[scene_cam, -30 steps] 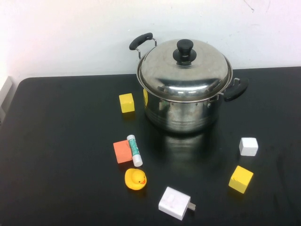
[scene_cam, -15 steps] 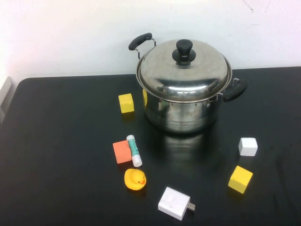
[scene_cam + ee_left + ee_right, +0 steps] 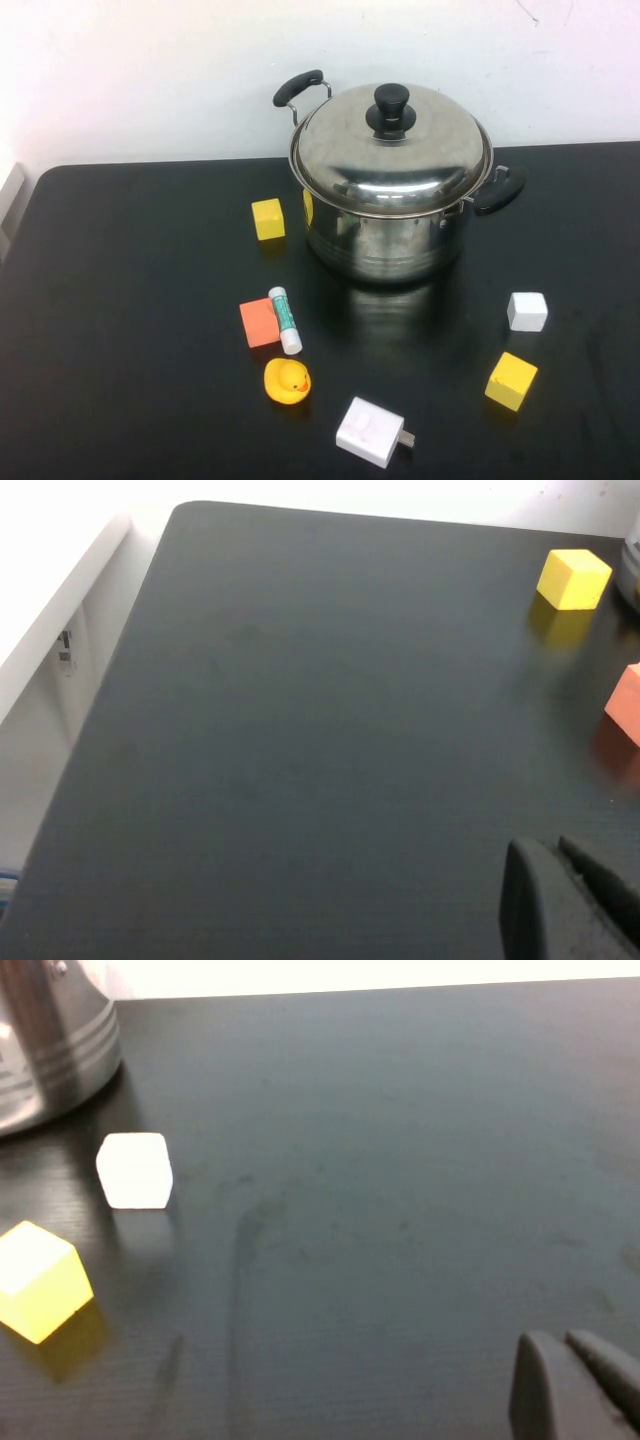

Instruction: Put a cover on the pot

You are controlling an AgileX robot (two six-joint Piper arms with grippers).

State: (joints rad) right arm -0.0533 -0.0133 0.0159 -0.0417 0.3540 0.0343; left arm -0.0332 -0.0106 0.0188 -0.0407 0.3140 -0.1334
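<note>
The large steel pot with two black side handles stands at the back of the black table. The domed steel lid with a black knob sits on its rim. The pot's lower wall shows in the right wrist view. Neither arm shows in the high view. My left gripper is shut and empty over the table's left part, far from the pot. My right gripper is shut and empty over the table's right part, away from the pot.
On the table lie a yellow cube, an orange block, a glue stick, a yellow duck, a white charger, a white cube and a second yellow cube.
</note>
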